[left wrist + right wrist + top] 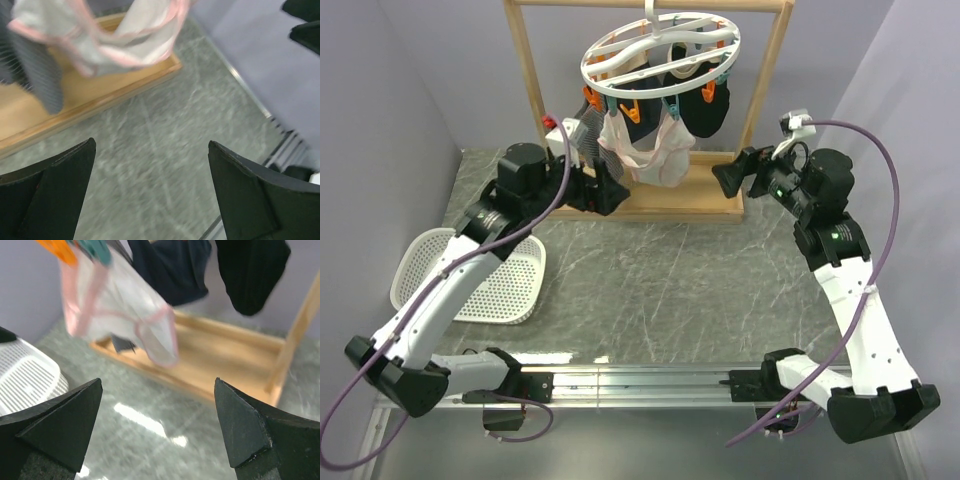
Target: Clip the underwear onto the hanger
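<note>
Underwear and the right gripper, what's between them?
Just bare table and the rack's wooden base before the underwear, in the right wrist view.

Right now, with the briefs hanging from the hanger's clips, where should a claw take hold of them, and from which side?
Grip the free-hanging lower edge of the briefs, at the pink trim, coming from the front, the arms' side. The top is pinched in clips on the hanger, and dark garments hang close behind. The open left claw sits nearest.
</note>
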Controlling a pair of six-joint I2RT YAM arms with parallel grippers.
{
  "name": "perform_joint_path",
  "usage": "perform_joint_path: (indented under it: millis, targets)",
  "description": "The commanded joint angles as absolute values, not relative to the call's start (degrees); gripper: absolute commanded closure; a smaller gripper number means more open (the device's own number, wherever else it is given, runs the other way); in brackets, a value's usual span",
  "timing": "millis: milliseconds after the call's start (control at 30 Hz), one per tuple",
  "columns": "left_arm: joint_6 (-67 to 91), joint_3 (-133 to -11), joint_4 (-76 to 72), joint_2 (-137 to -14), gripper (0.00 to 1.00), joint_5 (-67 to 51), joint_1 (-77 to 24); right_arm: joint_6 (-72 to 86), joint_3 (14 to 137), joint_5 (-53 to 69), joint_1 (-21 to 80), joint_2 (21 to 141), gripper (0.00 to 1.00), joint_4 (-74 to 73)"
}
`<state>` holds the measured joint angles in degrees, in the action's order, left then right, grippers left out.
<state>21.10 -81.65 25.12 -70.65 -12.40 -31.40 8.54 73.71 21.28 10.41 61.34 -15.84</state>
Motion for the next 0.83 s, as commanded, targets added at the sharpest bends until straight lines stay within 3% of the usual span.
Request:
perform_joint_path:
  millis: [0, 133, 467, 800]
  targets:
    - [11.9, -78.9, 31.3, -68.0, 0.01, -16.9, -27.5, 3.6, 70.1, 22.8, 8.8, 58.6, 0.0, -21.7]
    - [9.5, -75.5, 35.1, -67.8, 0.01, -18.6, -20.3, 1.9, 64.8, 22.0, 8.3, 57.0, 0.0, -24.4]
    - [6.8, -64.4, 31.1, -63.2, 0.01, -7.2, -18.5, 1.5, 46.1, 18.1, 7.1, 50.3, 0.0, -18.8]
    - [8.4, -63.6, 30.8, -60.1, 0.01, -5.0, -17.6, 1.1, 44.0, 15.5, 6.2, 42.1, 0.0, -20.1]
